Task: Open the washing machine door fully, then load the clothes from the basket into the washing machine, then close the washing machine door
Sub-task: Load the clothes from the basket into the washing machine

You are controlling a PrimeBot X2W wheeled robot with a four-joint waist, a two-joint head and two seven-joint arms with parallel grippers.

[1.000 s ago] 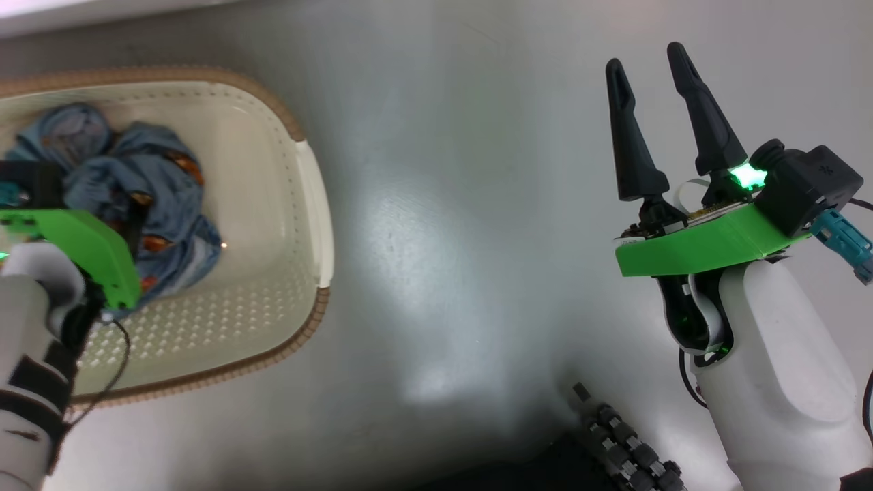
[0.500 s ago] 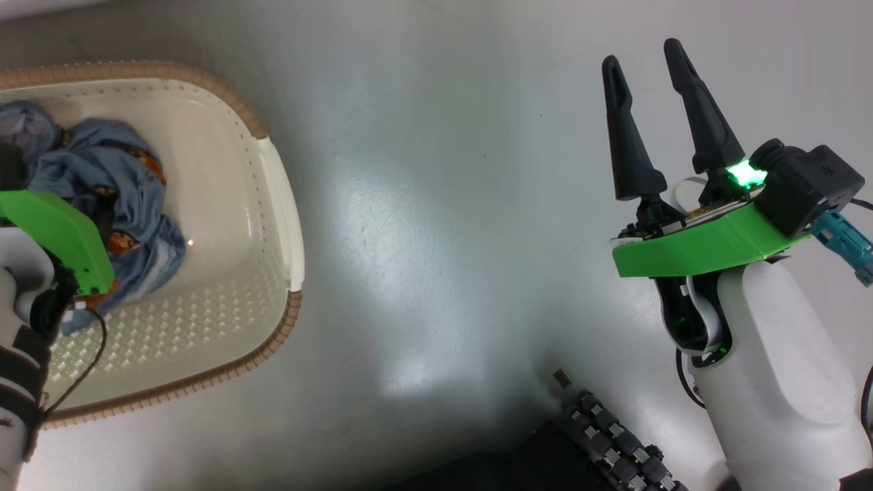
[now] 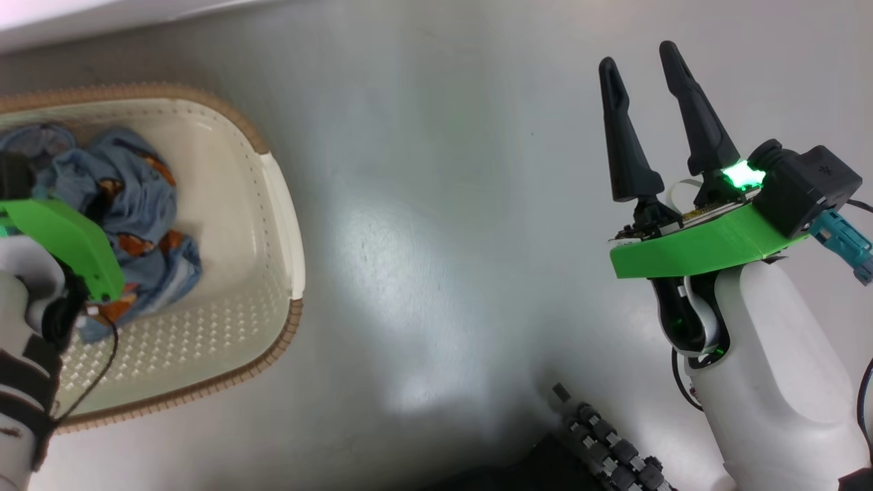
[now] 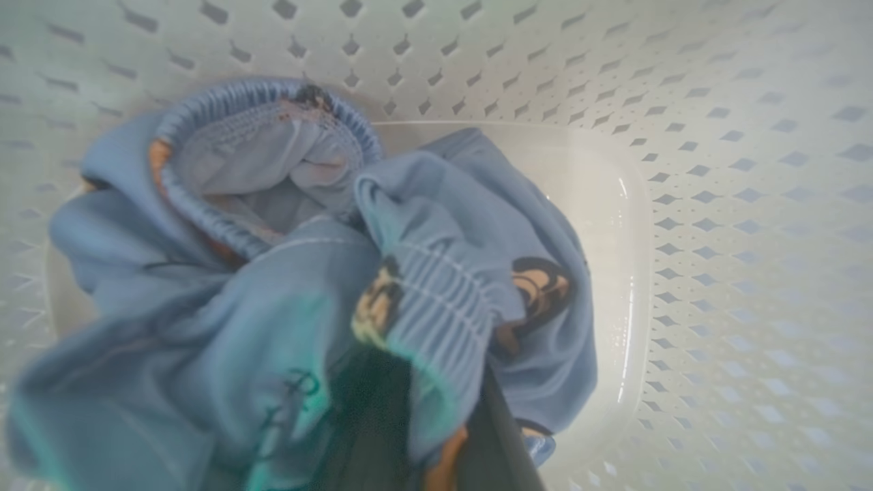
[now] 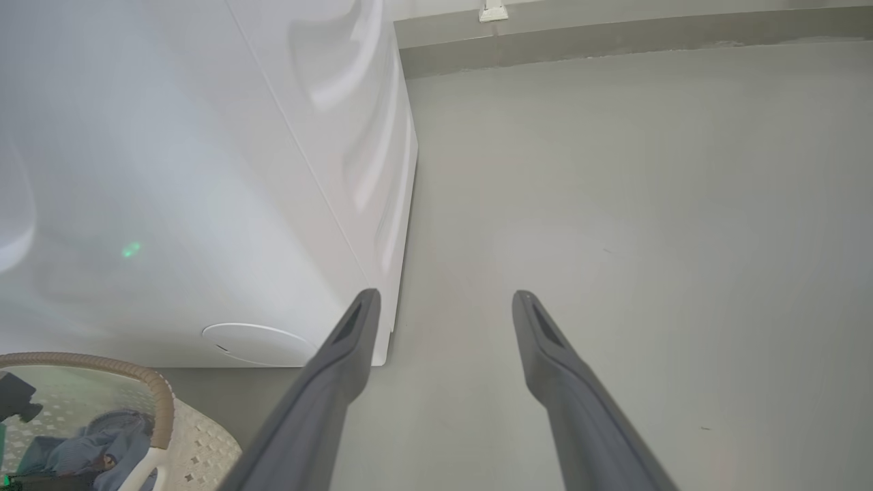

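Reaching into the basket [image 3: 285, 204] at nine o'clock of the head view, the left end effector [image 4: 436, 436] pinches a fold of the clothes [image 3: 140, 204], which lie bunched toward the basket's nine o'clock side, clear of its three o'clock rim. The right end effector [image 3: 638, 58] at two o'clock stands wide and empty over bare floor [image 3: 443, 239]. The washing machine [image 5: 170, 170] corner is at its ten o'clock.

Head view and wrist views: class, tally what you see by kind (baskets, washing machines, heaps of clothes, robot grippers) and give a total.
basket: 1
washing machine: 1
heap of blue clothes: 1
grippers: 2 (left gripper, right gripper)
Total: 5
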